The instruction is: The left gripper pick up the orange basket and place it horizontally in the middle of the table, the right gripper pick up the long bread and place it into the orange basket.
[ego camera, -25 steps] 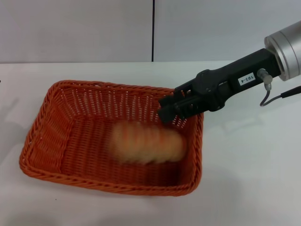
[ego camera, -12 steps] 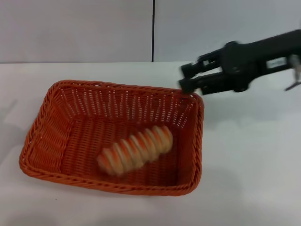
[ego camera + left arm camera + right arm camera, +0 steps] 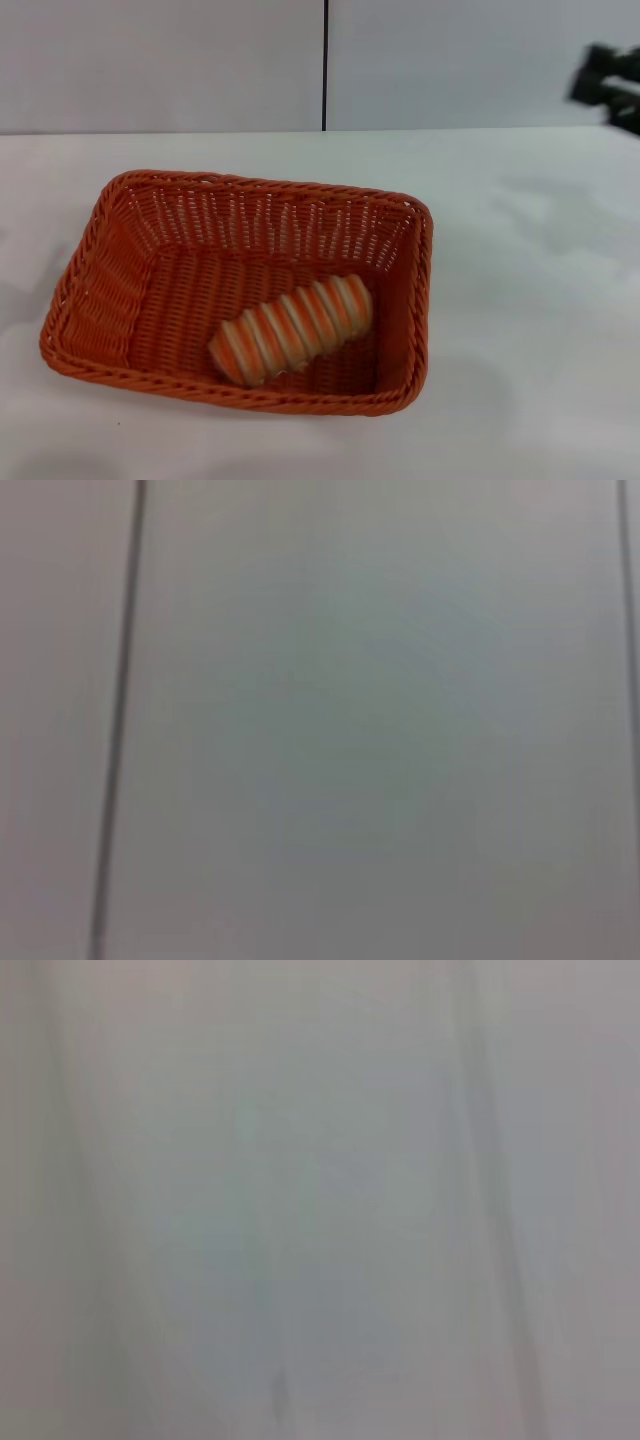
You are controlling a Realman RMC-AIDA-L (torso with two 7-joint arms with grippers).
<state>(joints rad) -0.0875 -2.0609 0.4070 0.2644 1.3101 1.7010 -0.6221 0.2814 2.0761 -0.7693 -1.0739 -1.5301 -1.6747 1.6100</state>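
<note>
The orange basket (image 3: 108,262) lies lengthwise across the middle of the white table (image 3: 520,300) in the head view. The long bread (image 3: 292,329) rests inside it on the basket floor, slanted, nearer the front right corner. My right gripper (image 3: 612,92) shows only as a blurred dark shape at the far right edge, high above the table and well clear of the basket; its two tips stand apart with nothing between them. The left gripper is out of view. Both wrist views show only plain grey surface.
A grey wall with a dark vertical seam (image 3: 325,65) stands behind the table. Bare tabletop spreads to the right of the basket and in front of it.
The bread dropped from the right gripper into the basket and settled. The right gripper then pulled up and away to the right edge of the view.
</note>
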